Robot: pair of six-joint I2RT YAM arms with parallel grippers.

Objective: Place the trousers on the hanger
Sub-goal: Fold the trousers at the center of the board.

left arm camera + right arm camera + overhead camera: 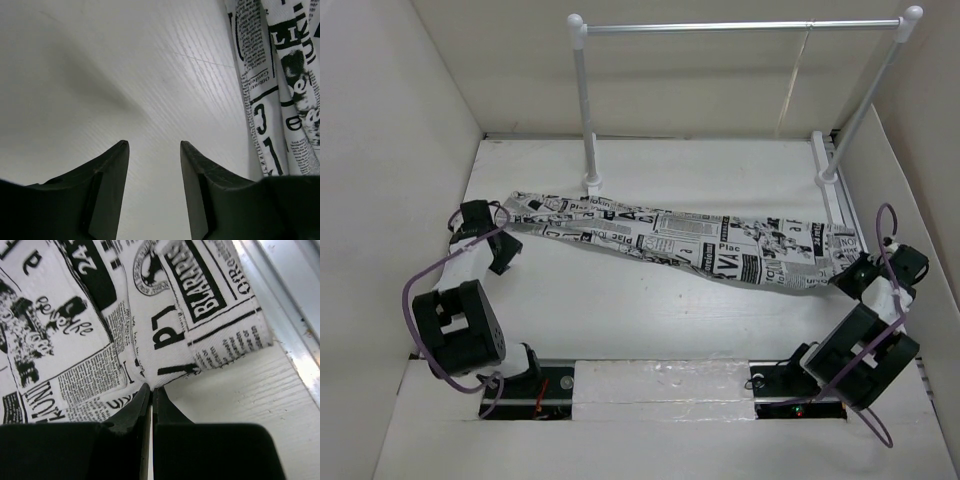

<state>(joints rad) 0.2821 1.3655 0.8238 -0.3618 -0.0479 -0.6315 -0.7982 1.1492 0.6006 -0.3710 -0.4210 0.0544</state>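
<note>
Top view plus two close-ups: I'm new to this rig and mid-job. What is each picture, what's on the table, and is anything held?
The top view looks down from behind two robot arms bolted at the near edge of the white table. Each arm ends in a two-finger gripper. The other two pictures come from cameras on the wrists, so the dark shapes at the bottom are each arm's own fingers. Newspaper-print trousers lie stretched across the table in front of a white clothes rail. The left gripper is open and empty, with the cloth just to its side. The right gripper is shut, apparently pinching the trousers' edge at the other end.
</note>
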